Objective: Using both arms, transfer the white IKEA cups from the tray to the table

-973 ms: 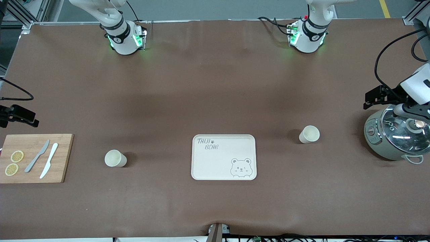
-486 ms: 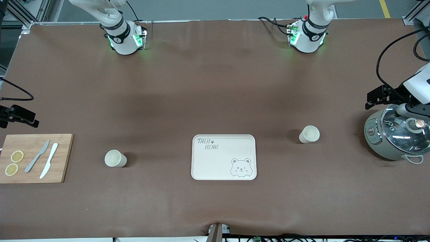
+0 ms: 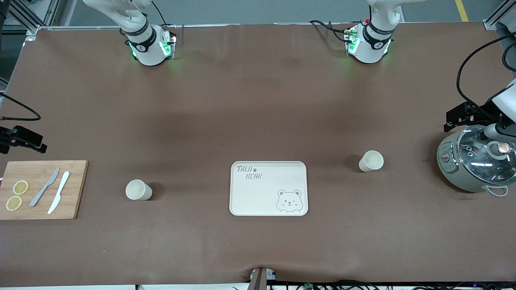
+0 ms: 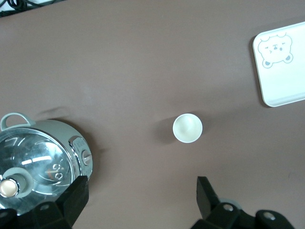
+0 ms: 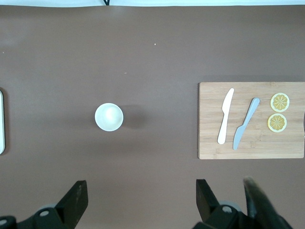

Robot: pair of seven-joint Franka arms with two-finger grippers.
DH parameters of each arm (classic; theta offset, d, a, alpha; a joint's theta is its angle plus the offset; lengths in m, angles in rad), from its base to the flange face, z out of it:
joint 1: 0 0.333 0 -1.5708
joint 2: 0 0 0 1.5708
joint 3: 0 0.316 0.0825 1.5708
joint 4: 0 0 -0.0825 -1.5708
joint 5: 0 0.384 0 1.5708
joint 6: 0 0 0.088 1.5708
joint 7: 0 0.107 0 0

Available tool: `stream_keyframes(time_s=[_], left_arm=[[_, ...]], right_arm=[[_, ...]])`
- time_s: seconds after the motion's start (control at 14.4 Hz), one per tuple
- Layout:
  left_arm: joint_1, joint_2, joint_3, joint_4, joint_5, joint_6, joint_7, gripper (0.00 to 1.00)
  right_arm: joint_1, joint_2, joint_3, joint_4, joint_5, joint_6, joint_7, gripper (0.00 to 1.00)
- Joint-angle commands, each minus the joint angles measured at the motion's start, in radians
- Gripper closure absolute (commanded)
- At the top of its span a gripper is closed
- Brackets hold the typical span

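We find both small cream-white tapered cups (image 3: 138,189) (image 3: 371,160) upright on the matte brown tabletop (image 3: 258,112), either side of the empty cream bear-printed tray (image 3: 242,193). Each empty pincer, left (image 4: 141,198) and right (image 5: 141,198), hangs wide above its own end's cup.

Below the high, wide-open right claw (image 5: 138,202), a white cup (image 5: 109,117) stands upright on the brown worktop (image 5: 152,52). Well apart, a bamboo cutting board (image 5: 251,143) carries two knives (image 5: 236,122) and two lemon slices (image 5: 278,112).
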Motion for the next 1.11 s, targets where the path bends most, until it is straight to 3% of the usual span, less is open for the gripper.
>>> stream_keyframes(time_s=[0.0, 1.04], left_arm=[[-0.001, -0.007, -0.001, 0.003, -0.005, 0.011, -0.039, 0.00], [-0.004, -0.005, -0.006, 0.001, 0.000, 0.014, -0.059, 0.00]], right_arm=[[-0.007, -0.009, 0.010, -0.011, -0.002, 0.007, 0.013, 0.00], [-0.008, -0.009, 0.010, -0.011, -0.001, 0.007, 0.013, 0.00]])
